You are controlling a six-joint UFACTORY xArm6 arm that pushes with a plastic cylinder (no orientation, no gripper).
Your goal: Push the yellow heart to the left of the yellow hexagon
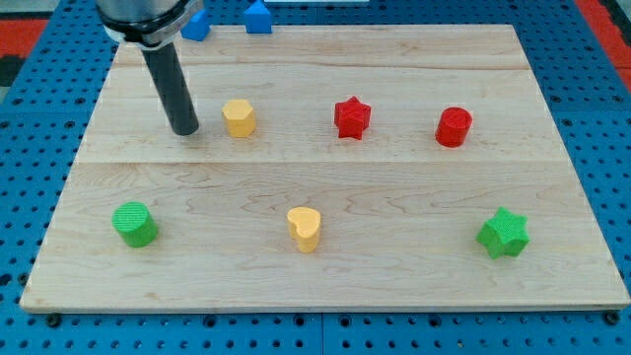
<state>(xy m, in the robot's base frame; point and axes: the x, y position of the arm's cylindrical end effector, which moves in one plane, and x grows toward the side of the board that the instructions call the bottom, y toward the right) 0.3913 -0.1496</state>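
Observation:
The yellow heart (305, 229) lies on the wooden board near the view's bottom centre. The yellow hexagon (239, 117) sits in the upper left part of the board, up and to the left of the heart. My tip (184, 130) rests on the board just left of the yellow hexagon, a small gap apart from it. The tip is far from the yellow heart, up and to its left.
A red star (352, 118) and a red cylinder (455, 127) sit right of the hexagon. A green cylinder (133, 224) is at bottom left, a green star (504, 234) at bottom right. Two blue blocks (258, 17) lie at the board's top edge (394, 28).

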